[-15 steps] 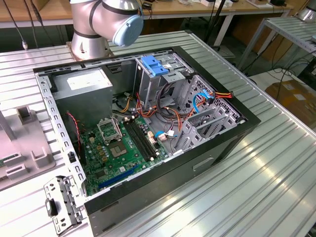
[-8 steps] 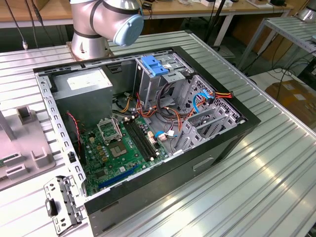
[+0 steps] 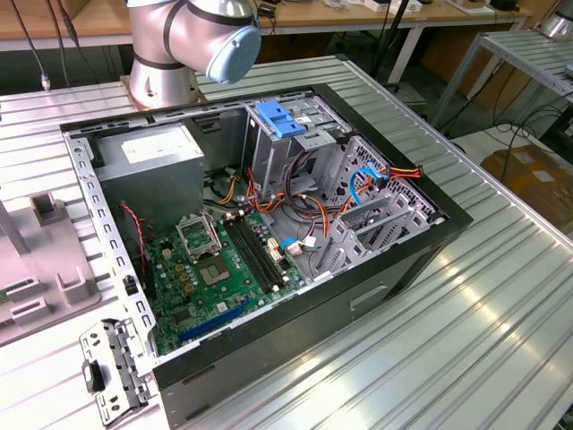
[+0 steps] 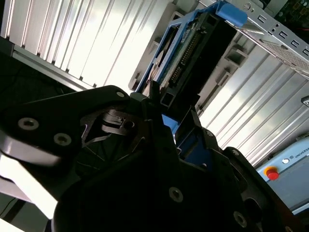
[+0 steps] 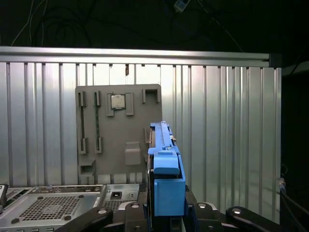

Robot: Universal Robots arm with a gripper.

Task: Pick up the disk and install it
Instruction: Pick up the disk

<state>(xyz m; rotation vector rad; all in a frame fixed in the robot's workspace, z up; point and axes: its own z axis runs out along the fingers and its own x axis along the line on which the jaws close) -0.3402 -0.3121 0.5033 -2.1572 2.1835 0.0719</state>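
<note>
In both wrist views the disk (image 5: 164, 166) stands edge-on between the fingers of my gripper (image 5: 166, 210), which is shut on it. Light-blue plastic rails run along its sides, and its dark connector edge (image 4: 186, 53) faces the second wrist camera. The disk hangs in the air above the ribbed metal table (image 5: 227, 125). In the second wrist view the black gripper body (image 4: 145, 183) hides the disk's lower part. The exterior view has the open computer case (image 3: 269, 224), with the metal drive cage (image 3: 295, 134) at its back.
The case holds a green motherboard (image 3: 215, 269), a grey power-supply box (image 3: 152, 170), a blue bracket (image 3: 279, 118) atop the cage and loose coloured cables (image 3: 367, 179). The arm's base (image 3: 166, 54) stands behind it. A grey fixture plate (image 5: 118, 130) lies on the table.
</note>
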